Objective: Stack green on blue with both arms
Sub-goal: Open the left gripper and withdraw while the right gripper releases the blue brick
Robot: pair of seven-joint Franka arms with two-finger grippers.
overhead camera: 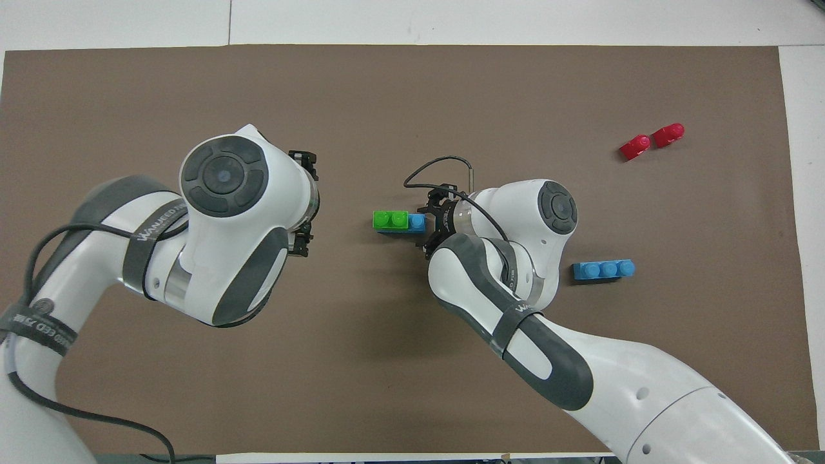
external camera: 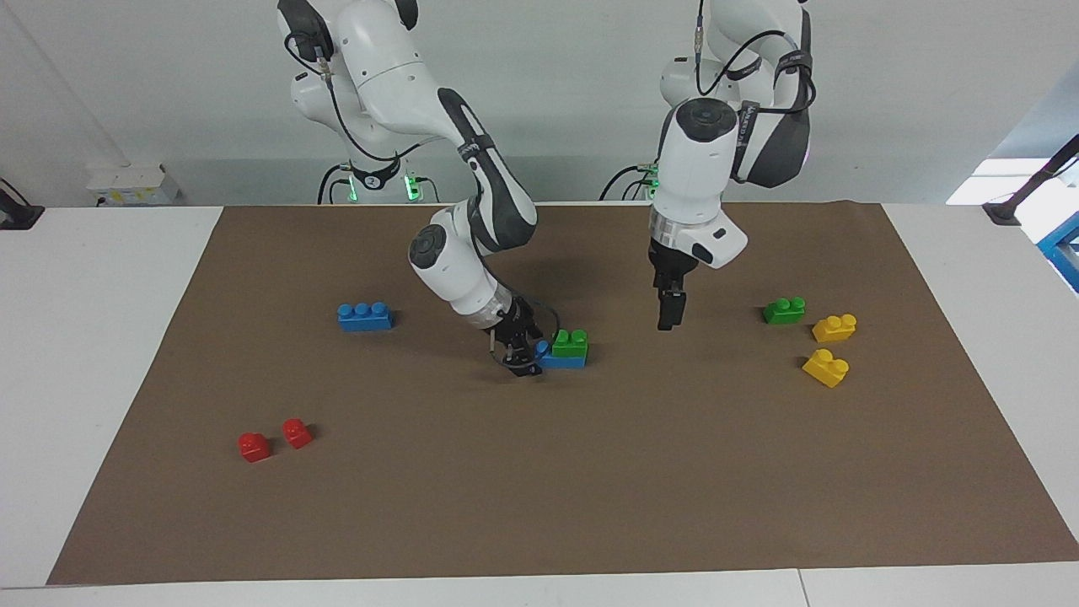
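Mat covers most of the counter. Mid-mat, a two-stud brick sits on a three-stud brick, right claw just beside that stack. Toward the right arm's end: spare three-stud brick, with two one-stud bricks farther from the robots. Toward the left arm's end: three loose two-stud bricks, left claw raised over the mat between them and the stack.

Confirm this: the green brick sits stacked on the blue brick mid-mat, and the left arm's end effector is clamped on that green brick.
Not quite. The green brick does sit on the blue brick mid-mat, but the left end effector is not clamped on it: it hangs raised over bare mat, apart from the stack. The facing view shows it.
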